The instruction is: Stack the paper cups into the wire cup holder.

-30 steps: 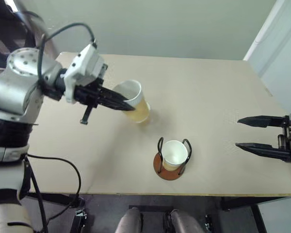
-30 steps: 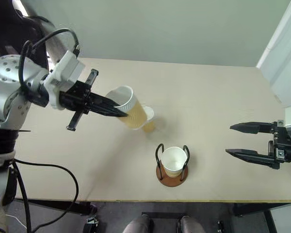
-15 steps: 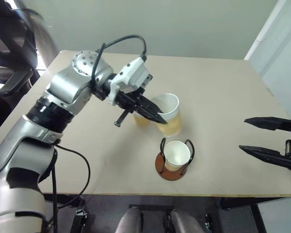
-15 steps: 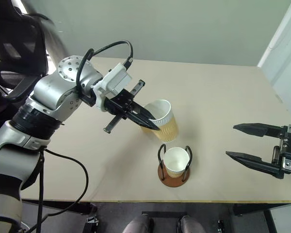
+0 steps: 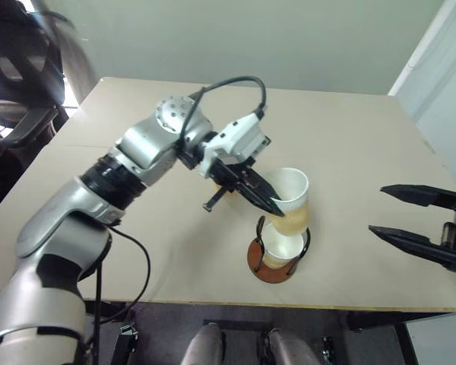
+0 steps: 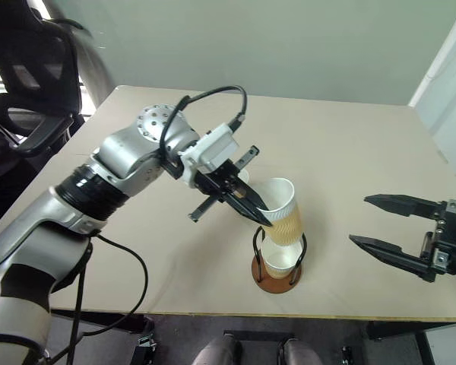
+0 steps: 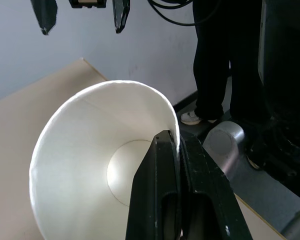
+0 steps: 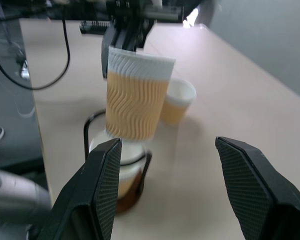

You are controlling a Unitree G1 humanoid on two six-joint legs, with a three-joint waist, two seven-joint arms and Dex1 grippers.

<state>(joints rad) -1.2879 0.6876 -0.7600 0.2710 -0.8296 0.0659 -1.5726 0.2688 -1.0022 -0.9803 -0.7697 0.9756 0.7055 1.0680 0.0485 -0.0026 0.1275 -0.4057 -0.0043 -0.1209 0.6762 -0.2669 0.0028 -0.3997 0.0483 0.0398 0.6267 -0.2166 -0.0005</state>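
My left gripper (image 5: 272, 207) is shut on the rim of a tan ribbed paper cup (image 5: 292, 205), one finger inside the white wall (image 7: 100, 150) and one outside. The held cup hangs tilted just above the wire cup holder (image 5: 267, 268), its bottom at the rim of another paper cup (image 5: 283, 247) that sits between the black wire loops. A third paper cup (image 8: 177, 102) stands upright on the table behind the holder, partly hidden by my left hand in the head views. Off to the right, my right gripper (image 5: 376, 208) hovers open with nothing between its fingers, pointing toward the holder.
The holder stands close to the near edge of the beige table (image 5: 349, 137). A black office chair (image 6: 30, 84) is beyond the table's far left corner. A black cable (image 5: 235, 84) loops over my left wrist. A white wall panel (image 5: 441, 68) rises at the right.
My left gripper has carried the cup rightward and down, from the table's left-middle to just over the cup in the holder. The third cup stayed on the table. The right gripper hardly moved.
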